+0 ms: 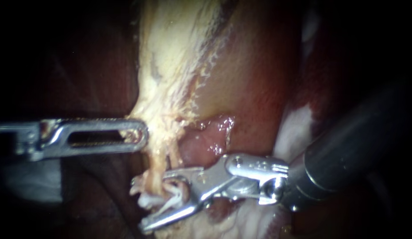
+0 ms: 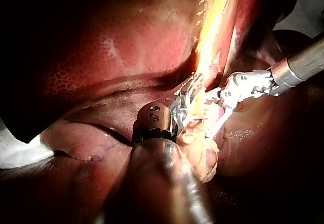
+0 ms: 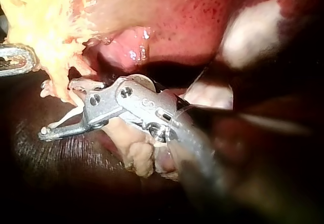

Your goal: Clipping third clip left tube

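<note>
Endoscope view, entries by item.

1. Left instrument (image 1: 137,135): enters from the left edge at mid-height, with its slotted jaw lying flat. The jaws are pinched on the edge of the pale yellow tissue (image 1: 170,66).
2. Pale yellow tissue: a ragged band that hangs from the top centre of the frame and narrows as it descends.
3. Tube (image 1: 156,168): a thin pale strand at lower centre-left that continues from the narrow end of the yellow tissue. It runs down into the gap between the right instrument's jaws.
4. Right instrument (image 1: 141,204): enters from the lower right. Its jaws stand wide apart in a V pointing left and straddle the tube.
5. White clip (image 1: 172,202): seated between those jaws, with a leg against each.
6. Pink fold of tissue (image 1: 210,137): glistening, right of the tube and just above the right instrument's wrist.

Left wrist view.

- The left instrument (image 2: 188,95) clamps the yellow tissue (image 2: 215,26) just ahead of its wrist.
- The right instrument (image 2: 210,113) lies beside it with its jaws parted and their tips near the left jaws.
- Mottled red liver (image 2: 101,46) lies beyond.

Right wrist view.

- The right instrument (image 3: 56,108) has its jaws spread, and a leg of the white clip (image 3: 66,118) lies along one jaw.
- The yellow tissue (image 3: 45,26) lies ahead of the jaws.
- The left instrument's tip (image 3: 28,59) touches the far side of the yellow tissue.
- The pink fold (image 3: 126,49) sits beyond the right instrument's wrist.
</note>
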Controlling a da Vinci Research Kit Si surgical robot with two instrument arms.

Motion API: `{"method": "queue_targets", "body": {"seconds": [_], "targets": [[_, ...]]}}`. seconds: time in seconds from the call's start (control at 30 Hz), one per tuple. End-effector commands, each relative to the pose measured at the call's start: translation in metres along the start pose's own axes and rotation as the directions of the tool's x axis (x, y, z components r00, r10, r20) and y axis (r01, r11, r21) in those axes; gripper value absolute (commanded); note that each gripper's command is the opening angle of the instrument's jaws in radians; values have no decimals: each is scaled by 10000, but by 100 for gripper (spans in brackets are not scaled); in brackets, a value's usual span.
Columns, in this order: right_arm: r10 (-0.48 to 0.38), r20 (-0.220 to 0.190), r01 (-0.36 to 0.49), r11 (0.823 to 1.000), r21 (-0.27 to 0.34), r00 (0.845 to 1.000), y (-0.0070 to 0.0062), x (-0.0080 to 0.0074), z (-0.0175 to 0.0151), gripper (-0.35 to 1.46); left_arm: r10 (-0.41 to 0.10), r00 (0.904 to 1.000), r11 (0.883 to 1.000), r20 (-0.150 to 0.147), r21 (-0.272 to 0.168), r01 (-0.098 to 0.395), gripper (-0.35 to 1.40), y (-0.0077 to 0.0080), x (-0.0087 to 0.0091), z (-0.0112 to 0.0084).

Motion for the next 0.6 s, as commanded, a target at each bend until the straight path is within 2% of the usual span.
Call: {"method": "queue_targets", "body": {"seconds": [0.03,0.13,0.37,0.6], "targets": [[34,-68,-34,10000,49,10000,0,2,1,58,3,10000,10000,0,3,-3,-35,0,0,0],[54,-146,-53,10000,55,9999,-1,9,3,58,6,10000,10000,2,3,-6,-35,1,0,1],[183,-420,-186,9998,-72,9989,-1,36,-5,56,10,10000,10000,-5,14,-10,-35,1,1,3],[255,-533,-269,9993,-258,9983,0,46,-14,53,8,10000,10000,-2,12,-8,-35,0,2,3]]}}
